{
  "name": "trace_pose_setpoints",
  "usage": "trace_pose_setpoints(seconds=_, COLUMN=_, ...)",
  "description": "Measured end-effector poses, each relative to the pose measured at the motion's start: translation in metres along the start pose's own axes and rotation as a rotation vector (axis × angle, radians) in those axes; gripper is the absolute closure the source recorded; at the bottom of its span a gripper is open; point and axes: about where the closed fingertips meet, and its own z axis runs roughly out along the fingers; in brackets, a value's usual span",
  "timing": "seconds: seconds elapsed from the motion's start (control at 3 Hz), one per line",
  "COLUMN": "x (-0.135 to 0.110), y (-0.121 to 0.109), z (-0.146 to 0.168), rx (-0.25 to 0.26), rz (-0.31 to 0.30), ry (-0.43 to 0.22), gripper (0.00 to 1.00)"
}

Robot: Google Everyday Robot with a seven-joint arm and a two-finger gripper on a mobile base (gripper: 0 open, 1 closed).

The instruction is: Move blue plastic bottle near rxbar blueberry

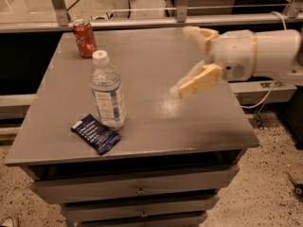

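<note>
You are risking a topple: the blue plastic bottle [108, 96] is standing tall and upright, well out beyond the claw's fingertips, and any arm sweep that way is liable to knock it. The claw [182, 61] is hovering over the table [156, 126], spread wide, gripping nothing. The bottle's base is sitting just beside the rxbar blueberry [96, 134].

gripper [183, 60]: fingers spread, empty, over table [156, 126] right side | blue plastic bottle [108, 96]: upright, just beside rxbar blueberry [96, 134] | red can [84, 38]: back-left corner
</note>
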Motion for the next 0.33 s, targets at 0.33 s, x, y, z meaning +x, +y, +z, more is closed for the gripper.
trace_pose_setpoints(seconds=0.33, x=0.0005, y=-0.0055, z=-0.0256, rx=0.06, rz=-0.005, ry=-0.005, gripper=0.0)
